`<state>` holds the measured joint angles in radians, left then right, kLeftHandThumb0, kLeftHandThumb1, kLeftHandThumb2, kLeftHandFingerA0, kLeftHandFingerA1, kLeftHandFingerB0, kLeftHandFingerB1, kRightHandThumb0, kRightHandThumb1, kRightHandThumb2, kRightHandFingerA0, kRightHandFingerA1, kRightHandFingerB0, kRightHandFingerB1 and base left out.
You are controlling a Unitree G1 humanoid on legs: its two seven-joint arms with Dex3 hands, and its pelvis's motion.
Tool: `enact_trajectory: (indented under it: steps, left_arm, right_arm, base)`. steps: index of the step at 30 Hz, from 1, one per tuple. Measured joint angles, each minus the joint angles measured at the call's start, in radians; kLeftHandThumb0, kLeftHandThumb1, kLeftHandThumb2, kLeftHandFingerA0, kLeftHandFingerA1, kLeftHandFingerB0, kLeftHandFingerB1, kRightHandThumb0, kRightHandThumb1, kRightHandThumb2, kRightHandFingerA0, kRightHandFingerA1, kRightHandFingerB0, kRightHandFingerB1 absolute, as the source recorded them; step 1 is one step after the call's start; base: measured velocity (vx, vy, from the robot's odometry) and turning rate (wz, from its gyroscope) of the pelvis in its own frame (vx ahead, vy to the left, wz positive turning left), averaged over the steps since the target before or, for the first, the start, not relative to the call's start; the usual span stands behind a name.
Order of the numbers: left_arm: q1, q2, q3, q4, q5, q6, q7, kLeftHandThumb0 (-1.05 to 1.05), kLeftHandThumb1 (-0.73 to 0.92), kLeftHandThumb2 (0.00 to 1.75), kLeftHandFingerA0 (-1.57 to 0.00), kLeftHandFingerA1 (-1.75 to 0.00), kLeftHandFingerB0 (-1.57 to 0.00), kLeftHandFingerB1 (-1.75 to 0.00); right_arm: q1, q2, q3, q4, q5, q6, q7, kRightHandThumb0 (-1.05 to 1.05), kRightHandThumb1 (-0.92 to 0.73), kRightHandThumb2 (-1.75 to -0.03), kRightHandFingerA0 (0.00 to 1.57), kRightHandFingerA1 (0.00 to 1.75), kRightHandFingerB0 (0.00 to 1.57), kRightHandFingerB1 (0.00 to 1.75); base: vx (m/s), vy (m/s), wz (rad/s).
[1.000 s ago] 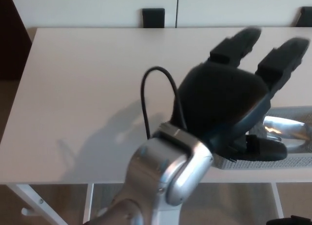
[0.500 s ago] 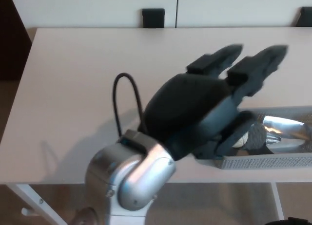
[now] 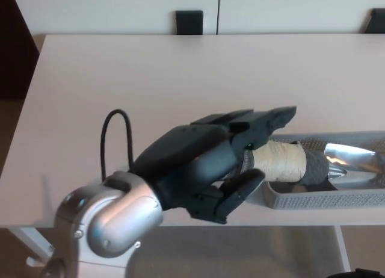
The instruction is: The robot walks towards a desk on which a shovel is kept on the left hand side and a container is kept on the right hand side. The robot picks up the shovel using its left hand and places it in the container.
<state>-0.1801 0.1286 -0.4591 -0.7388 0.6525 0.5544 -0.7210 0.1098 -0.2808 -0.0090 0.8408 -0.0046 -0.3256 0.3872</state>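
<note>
One robot hand is in full view: the left robot hand, black, with a thumb and two thick fingers, on a silver wrist joint carrying one looped black cable. It comes in from the lower left and reaches across the front edge of the pale beige rectangular bench. Its fingers are extended above the shovel's handle and its thumb lies below it. The digits look spread around the handle's end rather than clamped on it, but whether any surface touches the handle cannot be told from this angle. Only a small black part of the right robot hand is in view, at the bottom right corner.

One container is present: a grey perforated tray-like basket, sitting at the right front of the bench and cut off by the right edge of the picture. It holds one item, the shovel with a light tan wrapped handle and shiny metal blade. The shovel lies lengthwise in the basket, with the blade toward the right and the handle toward the left, its handle end projecting over the basket's left rim toward the hand.

Two dark rectangular objects stand beyond the far edge of the bench, one near the centre and one at the upper right corner. What they are cannot be made out. One white bench leg shows at the lower left.
</note>
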Motion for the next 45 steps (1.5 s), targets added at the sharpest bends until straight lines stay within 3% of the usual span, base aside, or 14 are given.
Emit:
enact_trajectory:
  steps: [45]
  left_arm:
    - [0.074, 0.262, 0.271, -0.129, -0.66, 0.013, -0.325, -0.46, 0.92, 1.12, 0.0, 0.0, 0.0, 0.0]
  right_arm:
    - [-0.005, 0.0, 0.001, 0.014, 0.0, 0.0, 0.0, -0.43, -0.62, -0.6, 0.79, 0.5, 0.63, 0.45]
  base:
    - [0.0, 0.0, 0.0]
